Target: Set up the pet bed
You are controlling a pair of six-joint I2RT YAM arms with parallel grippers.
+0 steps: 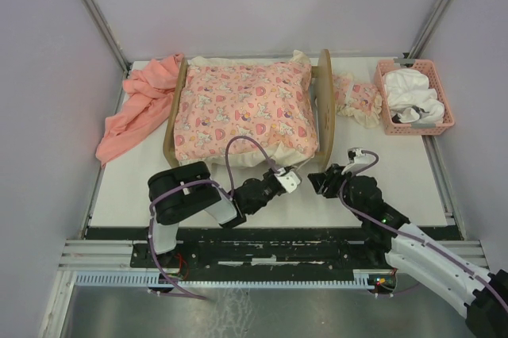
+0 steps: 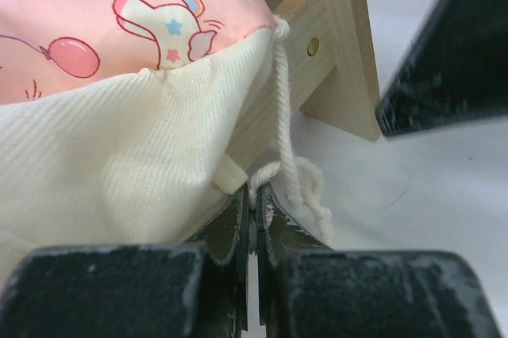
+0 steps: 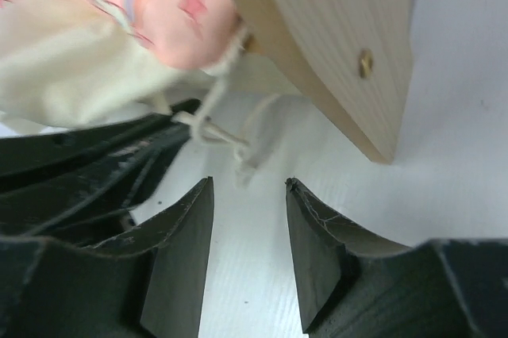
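Top view, with the arm bases at 6 o'clock. The pet bed (image 1: 324, 76) lies at 12 o'clock on the white table (image 1: 131, 187), its long side running 9 to 3 and its taller wooden end board toward 3. A pink printed cushion (image 1: 242, 108) covers the frame and overhangs its 6 o'clock edge.

At 10 o'clock a salmon cloth (image 1: 139, 108) touches the lower end board and spills over the table's left edge. At 2 o'clock a small matching pillow (image 1: 355, 98) sits between the tall board and the pink basket (image 1: 419, 129), which stands close to the right edge.

You have one band of bare table – between the cushion's overhang and the near table edge – and both arms work in it, at the bed's 5 o'clock corner.

Left wrist view: your left gripper (image 2: 255, 199) is pressed closed, pinching the cushion's cream cord (image 2: 287, 140) just beside the wooden leg.

Right wrist view: your right gripper (image 3: 248, 187) stands about half spread – nothing between its fingers (image 3: 317, 251) – just apart from the cord and the board's lower edge.
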